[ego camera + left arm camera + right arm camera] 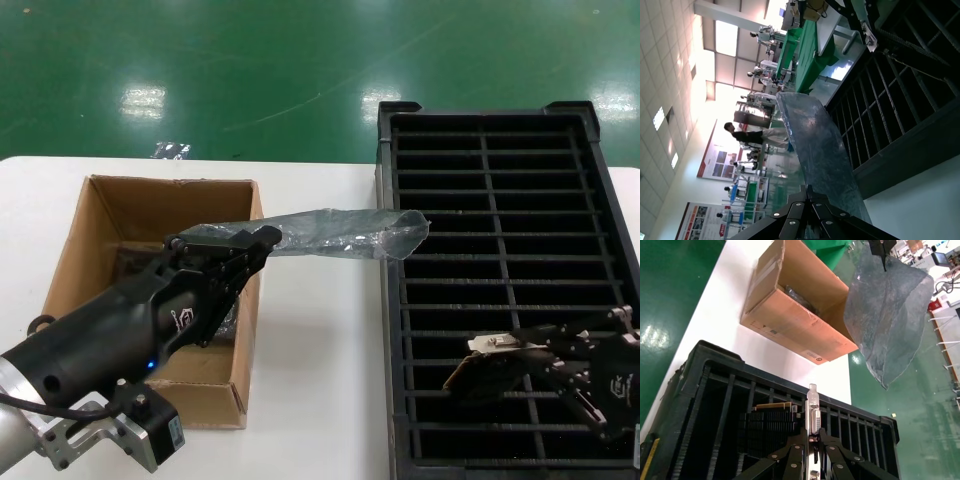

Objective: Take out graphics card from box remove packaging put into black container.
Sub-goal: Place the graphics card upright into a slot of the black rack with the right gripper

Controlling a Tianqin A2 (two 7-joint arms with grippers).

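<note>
Two end effectors busy on my feed. Left end effector (262,240) sits above the box (100,215) rim, fingers pinched together on one end of the packaging (340,233); the bag sticks out away from it, held off the white table (310,380), with its far open end reaching the near wall of the black container (385,300). Bag looks empty and see-through from the left wrist cam (815,145). Right end effector (545,365) is over the container's near rows, clamped on the graphics card (490,365). Right wrist cam shows its fingers (799,442) closed on the silver bracket (814,410), bracket upright just ahead of the fingertips, board and black heatsink (771,422) down among the slot ribs. Box stands on the table well beyond that end effector, with more bagged stock inside (800,297).
</note>
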